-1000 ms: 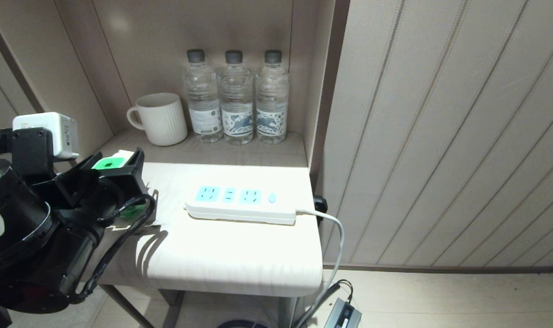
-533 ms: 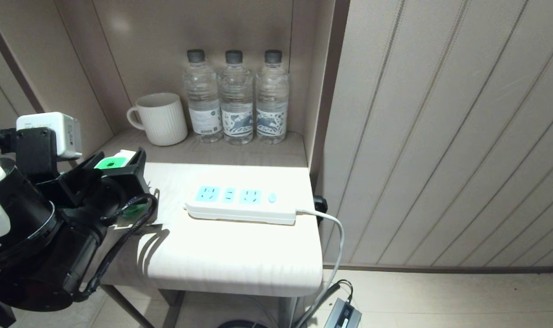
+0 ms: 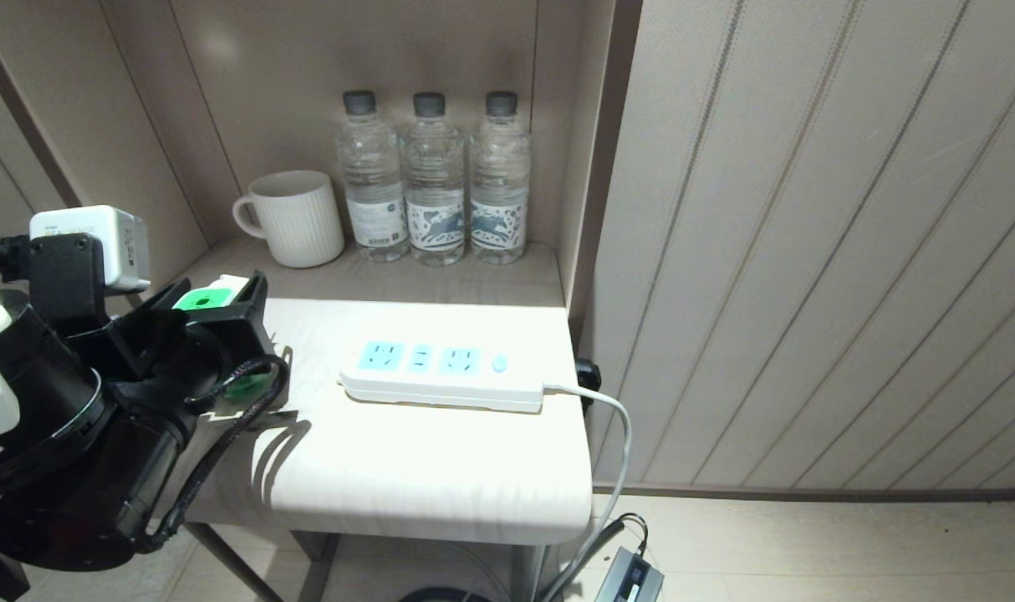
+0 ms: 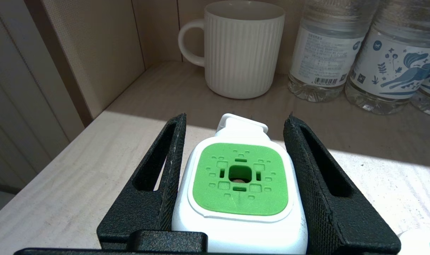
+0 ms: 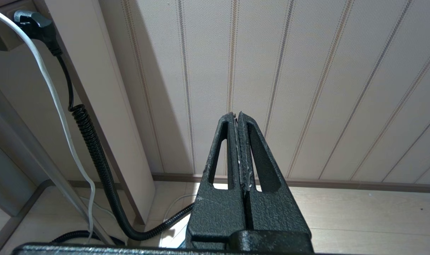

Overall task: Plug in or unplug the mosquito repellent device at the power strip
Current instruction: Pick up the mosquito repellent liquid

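My left gripper (image 3: 211, 294) is shut on the mosquito repellent device (image 3: 203, 298) at the table's left edge, well left of the power strip (image 3: 441, 376). In the left wrist view the black fingers (image 4: 165, 159) flank the device's white body (image 4: 236, 219). Its green vented top (image 4: 238, 179) faces the camera and its plug end points toward the mug. The green bottle (image 3: 244, 386) shows just under the fingers. The strip lies flat with all sockets empty, its corner (image 4: 425, 244) at the frame's edge. My right gripper (image 5: 237, 115) is shut on nothing, low down and facing the wall panels.
A white ribbed mug (image 3: 294, 219) and three clear water bottles (image 3: 432, 180) stand on the shelf behind the table. The strip's white cord (image 3: 616, 435) drops off the table's right edge (image 3: 578, 468) toward the floor. A black coiled cable (image 5: 91, 141) hangs beside the wall.
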